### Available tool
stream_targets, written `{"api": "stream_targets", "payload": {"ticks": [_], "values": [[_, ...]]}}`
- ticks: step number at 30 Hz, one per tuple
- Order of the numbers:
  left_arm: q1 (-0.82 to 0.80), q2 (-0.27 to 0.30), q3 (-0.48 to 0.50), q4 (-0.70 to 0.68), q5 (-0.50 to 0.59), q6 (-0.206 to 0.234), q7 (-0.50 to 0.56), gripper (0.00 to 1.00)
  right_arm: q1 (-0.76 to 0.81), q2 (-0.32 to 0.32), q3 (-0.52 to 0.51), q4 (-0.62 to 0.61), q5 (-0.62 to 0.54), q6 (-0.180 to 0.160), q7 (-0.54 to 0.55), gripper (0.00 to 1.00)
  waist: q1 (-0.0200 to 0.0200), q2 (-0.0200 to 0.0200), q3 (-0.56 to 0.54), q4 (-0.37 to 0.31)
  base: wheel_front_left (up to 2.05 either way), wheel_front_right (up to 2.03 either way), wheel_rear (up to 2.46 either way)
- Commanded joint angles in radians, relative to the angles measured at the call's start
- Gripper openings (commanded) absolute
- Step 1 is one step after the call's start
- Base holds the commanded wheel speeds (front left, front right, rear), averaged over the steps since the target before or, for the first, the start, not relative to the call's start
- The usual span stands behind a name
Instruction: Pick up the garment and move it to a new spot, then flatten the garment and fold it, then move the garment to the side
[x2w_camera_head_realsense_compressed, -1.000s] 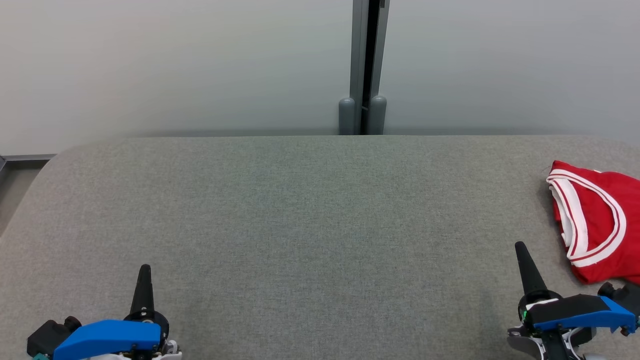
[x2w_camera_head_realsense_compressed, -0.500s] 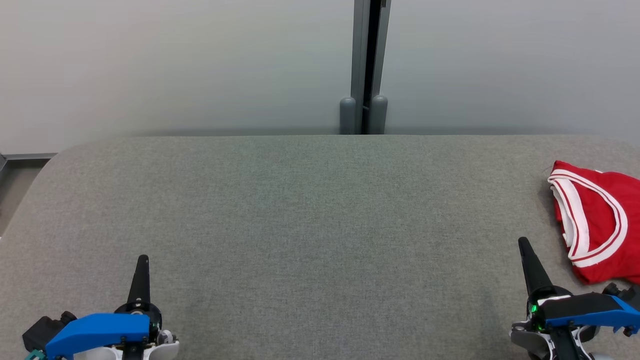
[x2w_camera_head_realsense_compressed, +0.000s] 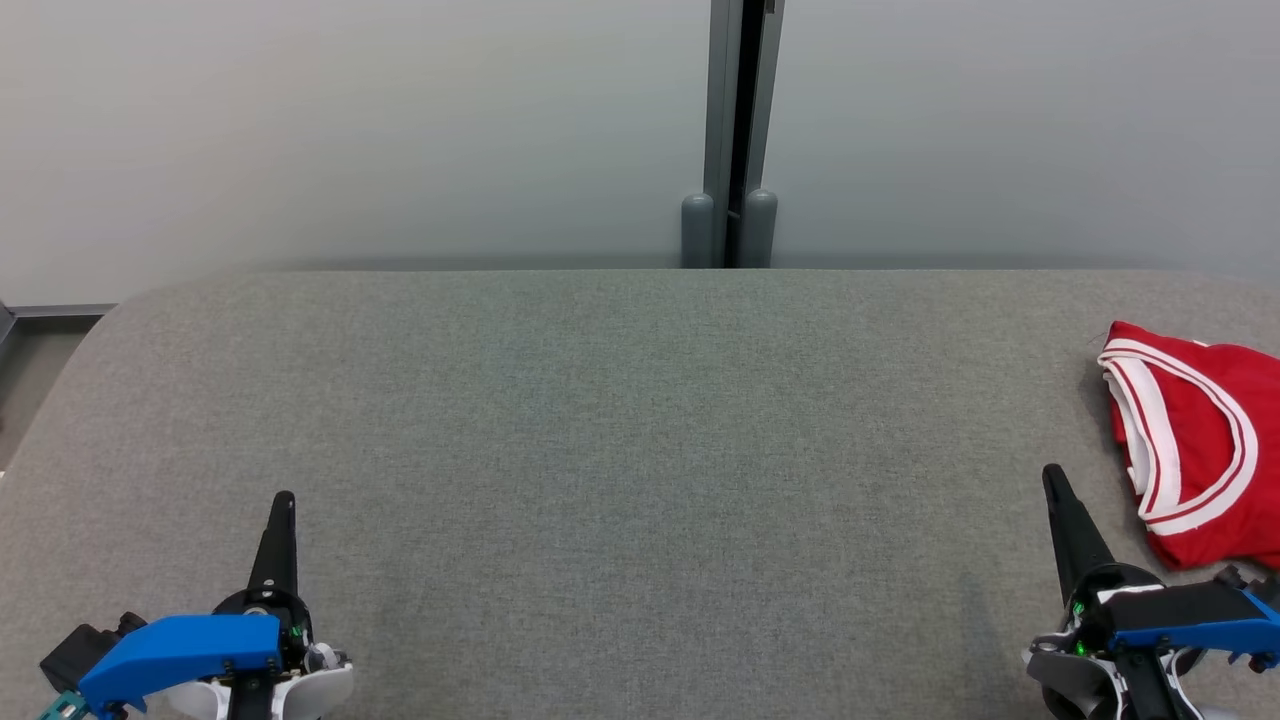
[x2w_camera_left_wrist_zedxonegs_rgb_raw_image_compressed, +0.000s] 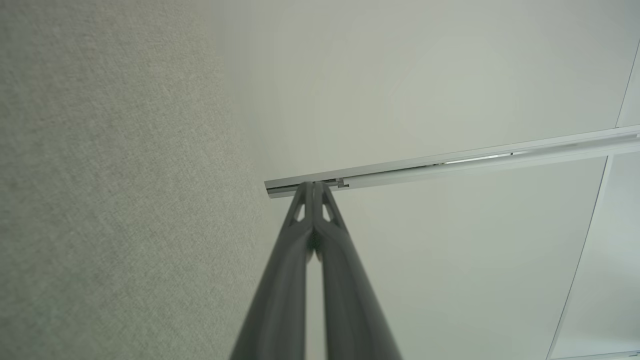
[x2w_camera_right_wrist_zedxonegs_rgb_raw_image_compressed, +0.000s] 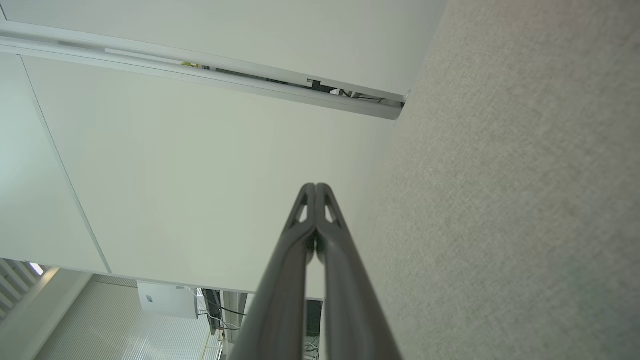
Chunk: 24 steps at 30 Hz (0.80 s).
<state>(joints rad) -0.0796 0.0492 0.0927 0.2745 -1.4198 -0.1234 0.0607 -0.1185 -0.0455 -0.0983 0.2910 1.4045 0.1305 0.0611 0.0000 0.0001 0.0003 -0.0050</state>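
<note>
The garment (x2w_camera_head_realsense_compressed: 1205, 450) is a red jersey with white-and-red trim, lying folded at the far right edge of the grey table (x2w_camera_head_realsense_compressed: 620, 420), partly cut off by the head view's border. My right gripper (x2w_camera_head_realsense_compressed: 1052, 474) stands just left of it at the lower right, apart from the cloth, fingers pressed together and empty. At the lower left my left gripper (x2w_camera_head_realsense_compressed: 285, 498) is also shut and empty, far from the garment. In the left wrist view my left gripper (x2w_camera_left_wrist_zedxonegs_rgb_raw_image_compressed: 313, 186) shows both fingers touching; the right wrist view shows my right gripper (x2w_camera_right_wrist_zedxonegs_rgb_raw_image_compressed: 315, 187) likewise.
A pale wall rises behind the table, with a grey vertical post (x2w_camera_head_realsense_compressed: 738, 130) at its middle. The table's rounded left corner (x2w_camera_head_realsense_compressed: 110, 315) meets a strip of floor. The wide felt surface (x2w_camera_right_wrist_zedxonegs_rgb_raw_image_compressed: 525, 200) stretches between both grippers.
Both grippers have risen a little higher above the table, each turning slightly. The garment lies where it was.
</note>
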Motion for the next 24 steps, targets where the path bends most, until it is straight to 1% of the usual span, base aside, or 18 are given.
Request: {"api": "stream_targets", "payload": {"ticks": [1, 24], "values": [[-0.016, 0.002, 0.008, -0.010, -0.016, -0.005, 0.008, 0.00, 0.009, -0.007, -0.002, -0.012, 0.017, 0.000, 0.007, 0.00, 0.0000, -0.0001, 0.000, 0.000, 0.00, 0.00, 0.00], [-0.032, 0.001, 0.021, -0.029, -0.171, -0.011, 0.050, 0.00, 0.015, -0.007, -0.016, -0.045, 0.186, 0.000, 0.050, 0.00, 0.0000, -0.0001, 0.002, 0.004, 0.00, 0.00, 0.00]]}}
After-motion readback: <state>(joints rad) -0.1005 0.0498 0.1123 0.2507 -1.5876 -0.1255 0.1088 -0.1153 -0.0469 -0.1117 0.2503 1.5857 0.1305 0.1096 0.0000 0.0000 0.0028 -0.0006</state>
